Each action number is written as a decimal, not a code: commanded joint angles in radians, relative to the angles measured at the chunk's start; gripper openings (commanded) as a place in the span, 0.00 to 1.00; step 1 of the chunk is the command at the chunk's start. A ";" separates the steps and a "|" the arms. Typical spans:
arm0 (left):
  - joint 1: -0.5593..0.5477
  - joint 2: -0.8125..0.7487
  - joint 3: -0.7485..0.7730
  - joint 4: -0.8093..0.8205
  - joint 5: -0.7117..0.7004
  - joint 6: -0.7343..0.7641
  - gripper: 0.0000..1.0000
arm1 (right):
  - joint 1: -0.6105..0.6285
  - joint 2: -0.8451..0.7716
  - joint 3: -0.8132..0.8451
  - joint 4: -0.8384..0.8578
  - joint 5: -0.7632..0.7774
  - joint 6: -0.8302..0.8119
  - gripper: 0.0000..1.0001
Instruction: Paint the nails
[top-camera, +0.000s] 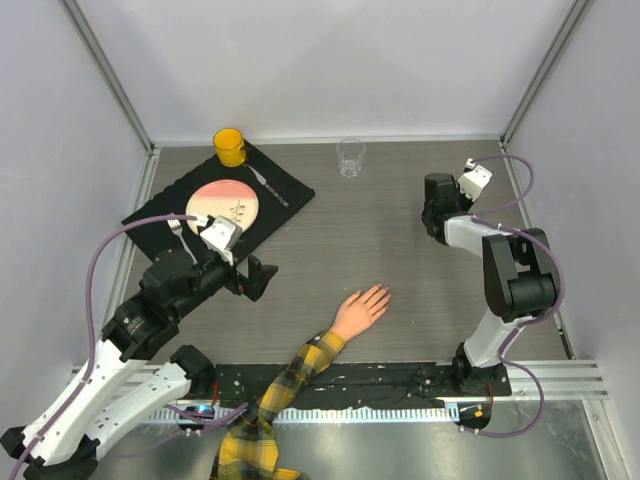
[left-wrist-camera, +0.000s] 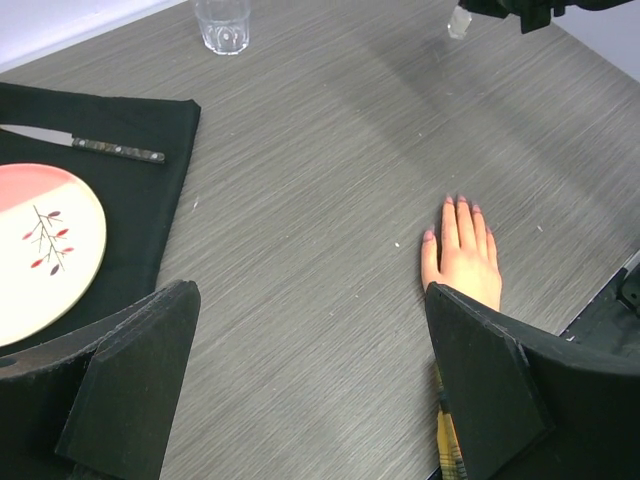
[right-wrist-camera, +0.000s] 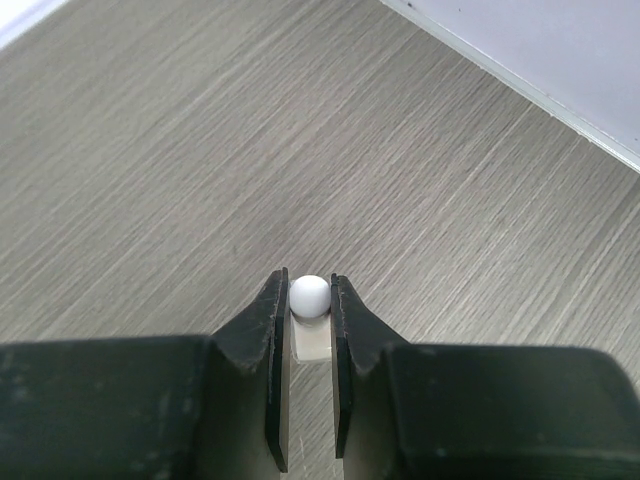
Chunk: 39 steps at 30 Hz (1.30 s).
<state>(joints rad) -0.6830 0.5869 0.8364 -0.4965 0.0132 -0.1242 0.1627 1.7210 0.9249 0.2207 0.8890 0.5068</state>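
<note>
2 matte black fingers of my right gripper (right-wrist-camera: 309, 288) were clenched on a small clear bottle (right-wrist-camera: 311, 338). Its round, glossy white cap (right-wrist-camera: 309, 295) sat between their tips. I held it near the right edge of the table (top-camera: 380, 230), a grey top with fine wood grain, toward the far-right corner.

My left gripper (left-wrist-camera: 310, 390) hung released, its 2 broad, wedge-shaped black fingers spread wide with nothing between them, over the left half of the table.

The nails (left-wrist-camera: 462, 203) were small and pinkish, at the tips of the smooth peach mannequin hand (left-wrist-camera: 465, 255). That hand lay flat, palm down, fingers outstretched, near the middle of the near edge and well apart from both grippers. Its arm wore a yellow-and-black plaid sleeve (top-camera: 290, 375) that ran back over the near edge. In the left wrist view, 1 of the left gripper's fingers covered the wrist and most of the sleeve.

Toward the far-left corner lay a black cloth mat (top-camera: 155, 215). It bore a round pink-and-cream plate (left-wrist-camera: 40, 250) with a twig motif, a knife (left-wrist-camera: 85, 145) with a speckled dark handle, a fork (top-camera: 177, 228) and a yellow mug (top-camera: 230, 147). A clear, faceted glass (top-camera: 350, 157) stood near the middle of the far edge.
</note>
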 joint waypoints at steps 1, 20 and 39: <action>0.000 -0.024 0.007 0.047 0.018 -0.009 1.00 | 0.003 0.015 0.063 -0.060 0.033 0.035 0.16; 0.000 -0.068 0.007 0.013 0.002 -0.012 1.00 | 0.003 0.100 0.195 -0.268 -0.021 0.056 0.23; 0.000 -0.102 0.032 -0.053 -0.006 0.000 1.00 | 0.003 0.083 0.196 -0.268 -0.045 -0.005 0.48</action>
<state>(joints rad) -0.6830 0.4908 0.8364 -0.5407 0.0177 -0.1268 0.1627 1.8259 1.0904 -0.0696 0.8387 0.5266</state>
